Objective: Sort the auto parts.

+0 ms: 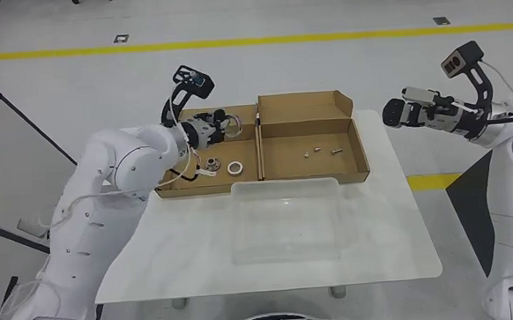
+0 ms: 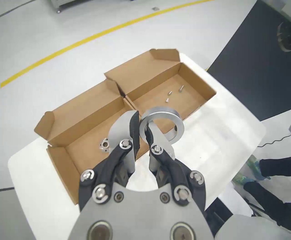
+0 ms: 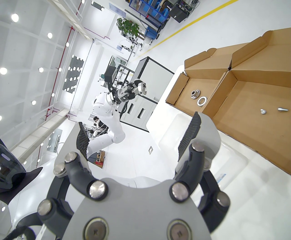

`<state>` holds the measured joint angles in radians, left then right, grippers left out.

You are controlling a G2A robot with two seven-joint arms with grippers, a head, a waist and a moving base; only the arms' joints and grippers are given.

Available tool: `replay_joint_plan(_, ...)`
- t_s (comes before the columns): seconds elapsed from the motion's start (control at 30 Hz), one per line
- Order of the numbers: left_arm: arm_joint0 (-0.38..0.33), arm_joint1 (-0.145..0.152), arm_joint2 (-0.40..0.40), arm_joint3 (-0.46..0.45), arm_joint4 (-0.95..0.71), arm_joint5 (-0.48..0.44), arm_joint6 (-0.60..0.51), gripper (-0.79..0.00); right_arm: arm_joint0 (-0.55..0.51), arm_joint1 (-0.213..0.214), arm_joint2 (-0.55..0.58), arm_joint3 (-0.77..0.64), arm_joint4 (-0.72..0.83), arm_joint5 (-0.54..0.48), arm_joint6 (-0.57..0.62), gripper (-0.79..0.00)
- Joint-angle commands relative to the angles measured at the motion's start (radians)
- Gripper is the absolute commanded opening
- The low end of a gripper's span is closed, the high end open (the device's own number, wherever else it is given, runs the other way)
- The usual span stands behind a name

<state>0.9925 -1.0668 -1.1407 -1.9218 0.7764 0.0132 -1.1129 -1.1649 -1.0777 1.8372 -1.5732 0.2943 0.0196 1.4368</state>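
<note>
My left gripper (image 2: 142, 127) is shut on the rim of a thick metal ring (image 2: 167, 116), one finger inside it and one outside. It holds the ring in the air above the left cardboard box (image 2: 91, 122), where a flanged metal part (image 2: 104, 145) lies. From above, this gripper (image 1: 208, 126) hangs over the box's far end, with the flanged part (image 1: 211, 165) and a flat washer (image 1: 236, 168) on the floor near the front. Three small bolts (image 2: 169, 93) lie in the right cardboard box (image 1: 310, 161). My right gripper (image 3: 138, 127) is open and holds nothing, in the air off the table's right side (image 1: 397, 113).
A clear plastic tray (image 1: 287, 220) sits on the white table (image 1: 183, 253) in front of the two boxes. Both boxes have raised flaps along their far sides. A dark panel (image 1: 9, 149) stands right of the table.
</note>
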Motion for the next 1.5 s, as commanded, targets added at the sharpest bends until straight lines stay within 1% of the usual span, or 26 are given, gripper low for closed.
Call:
replay_joint_plan(0.0,-0.011,0.000,0.015,0.033,0.038,0.000,-0.025,-0.785,0.000,0.000,0.000,0.000,0.000,0.000,0.000,0.000)
replay_joint_plan(0.2,-0.059,-0.006,0.055,0.176,0.104,-0.010,-0.038,-0.785,0.000,0.000,0.000,0.000,0.000,0.000,0.000,0.000)
replay_joint_plan(0.43,-0.157,-0.026,0.127,0.389,0.154,-0.032,-0.047,-0.785,0.000,0.000,0.000,0.000,0.000,0.000,0.000,0.000)
replay_joint_plan(0.6,-0.216,-0.047,0.175,0.532,0.167,0.007,-0.042,-0.785,0.000,0.000,0.000,0.000,0.000,0.000,0.000,0.000)
replay_joint_plan(0.93,-0.212,-0.047,0.176,0.532,0.166,0.005,-0.038,-0.785,0.000,0.000,0.000,0.000,0.000,0.000,0.000,0.000)
replay_joint_plan(0.97,-0.203,-0.047,0.179,0.537,0.165,-0.004,-0.033,-0.785,0.000,0.000,0.000,0.000,0.000,0.000,0.000,0.000)
replay_joint_plan(1.03,-0.207,-0.050,0.185,0.583,0.184,0.015,-0.034,-0.785,0.000,0.000,0.000,0.000,0.000,0.000,0.000,0.000)
replay_joint_plan(1.2,-0.264,-0.081,0.250,0.739,0.176,0.040,-0.040,-0.785,0.000,0.000,0.000,0.000,0.000,0.000,0.000,0.000)
replay_joint_plan(1.47,-0.346,-0.143,0.350,0.986,0.133,0.031,-0.020,-0.785,0.000,0.000,0.000,0.000,0.000,0.000,0.000,0.000)
